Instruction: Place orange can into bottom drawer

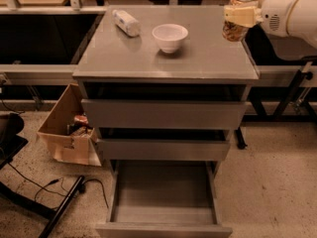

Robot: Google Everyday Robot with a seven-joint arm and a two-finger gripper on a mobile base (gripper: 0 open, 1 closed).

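Note:
The orange can (237, 30), orange-gold with a silver top, is held in the air above the right rear corner of the grey cabinet top (198, 63). My gripper (239, 15) is shut on the can, its cream fingers (241, 16) wrapped across the can's upper half. The white arm reaches in from the upper right. The bottom drawer (163, 209) is pulled wide open at the foot of the cabinet, its flat grey floor bare. The can is far above it and to the right.
A white bowl (170, 36) stands on the cabinet top. A clear plastic bottle (126, 23) lies at the back left. The two upper drawers (163, 114) stick out slightly. A cardboard box (67, 133) of items sits on the floor at left, beside cables.

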